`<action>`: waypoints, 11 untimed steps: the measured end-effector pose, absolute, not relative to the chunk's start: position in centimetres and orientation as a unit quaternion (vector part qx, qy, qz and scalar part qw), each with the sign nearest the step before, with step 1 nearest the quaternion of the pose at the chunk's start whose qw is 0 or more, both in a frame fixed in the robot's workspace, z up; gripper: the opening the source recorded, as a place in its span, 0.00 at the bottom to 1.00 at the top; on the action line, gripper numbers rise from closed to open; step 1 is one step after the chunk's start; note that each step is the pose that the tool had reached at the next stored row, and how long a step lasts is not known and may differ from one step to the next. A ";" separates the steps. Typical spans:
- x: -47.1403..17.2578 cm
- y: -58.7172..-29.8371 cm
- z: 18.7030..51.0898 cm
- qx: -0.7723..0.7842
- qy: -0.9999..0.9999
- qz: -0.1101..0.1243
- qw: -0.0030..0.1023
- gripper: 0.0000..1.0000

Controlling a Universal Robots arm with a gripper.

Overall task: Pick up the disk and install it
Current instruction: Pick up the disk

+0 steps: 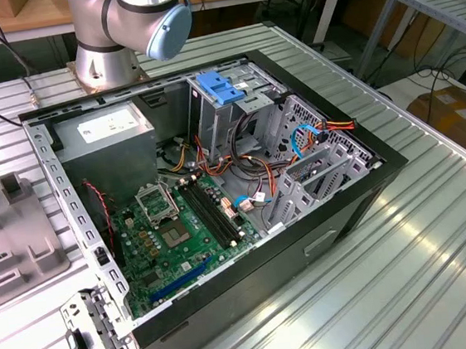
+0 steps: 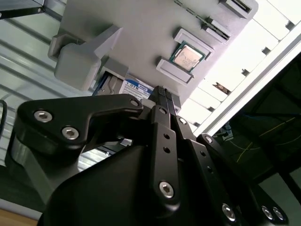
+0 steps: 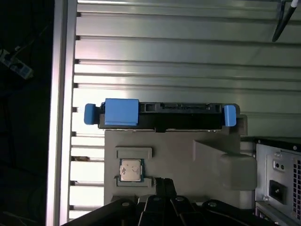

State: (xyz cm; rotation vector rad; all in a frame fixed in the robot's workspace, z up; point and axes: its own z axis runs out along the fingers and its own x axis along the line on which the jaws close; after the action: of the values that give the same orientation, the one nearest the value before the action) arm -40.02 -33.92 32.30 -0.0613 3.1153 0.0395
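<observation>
While the disk [image 3: 188, 117] is kept standing on edge in a slot of the grey fixture [image 3: 178, 155], the gripper [image 3: 163, 181] is seen poised above that fixture, its two fingers pressed together with nothing between them. No contact with the disk is made; the fingertips are placed nearer the processor chip [image 3: 130, 170], which lies in a recess of its own, than the disk beyond it.

The upright stance appears chosen so that the upper edge and the blue carrier tabs [image 3: 121, 112] at either end are left exposed for a grasp from above. One narrow edge is turned up toward the first wrist camera and is laid parallel to the slats of the table [image 3: 188, 52]. A strip of the label is glimpsed in the second wrist view past the fixture's raised block [image 2: 80, 61]. Whether the long axis runs along that upper edge or down into the slot cannot be told.

In the exterior view the computer case [image 1: 382, 167] is shown lying open beside the fixture, presumably so that the metal drive cage [image 1: 315, 162] can be reached from above. The pick is judged not yet made.
</observation>
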 end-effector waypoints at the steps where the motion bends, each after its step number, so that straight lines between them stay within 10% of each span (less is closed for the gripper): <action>1: -40.0 -33.9 32.3 -0.025 1.000 0.013 0.013 0.11; 11: -40.0 -33.9 32.3 -0.095 0.995 0.014 0.012 0.11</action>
State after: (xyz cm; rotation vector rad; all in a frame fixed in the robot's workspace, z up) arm -40.02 -33.93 32.30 -0.2970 3.1037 0.0425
